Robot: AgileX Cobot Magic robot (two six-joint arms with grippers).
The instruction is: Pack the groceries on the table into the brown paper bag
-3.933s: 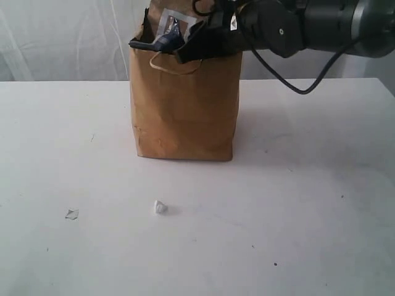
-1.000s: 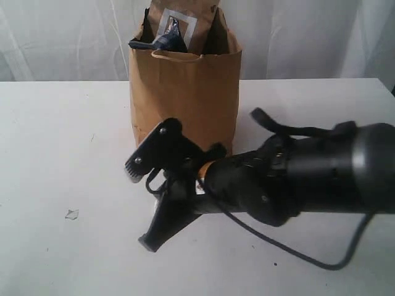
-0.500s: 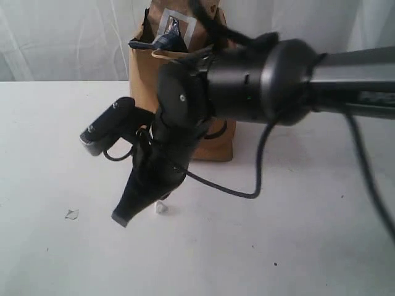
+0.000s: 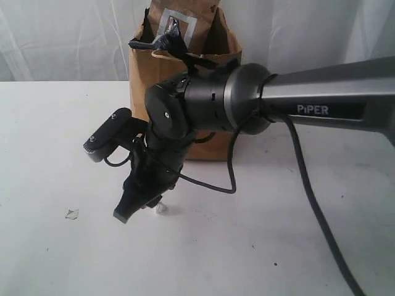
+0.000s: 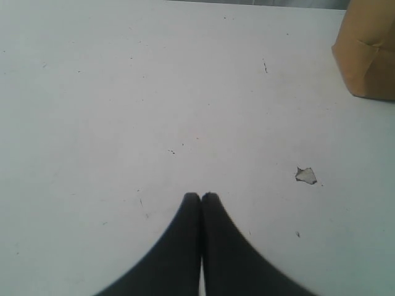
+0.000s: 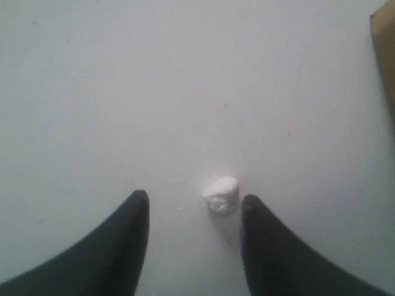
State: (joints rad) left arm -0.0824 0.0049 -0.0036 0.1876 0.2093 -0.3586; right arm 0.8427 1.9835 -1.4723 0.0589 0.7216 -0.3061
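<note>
Right wrist view: right gripper spread, white scrap between its fingers, half-hidden in exterior view; left gripper pressed together.

The right arm is a smooth grey tube with white lettering reading PiPER. Behind the right jaws it ends in a silver collar and a rounded black housing with a small pale screw. A thin black cable trails from that housing. A small black camera block with a grey end sits beside the jaws' base. The right jaws and the left jaws are matte black and curved, tapering to rounded tips.
</note>
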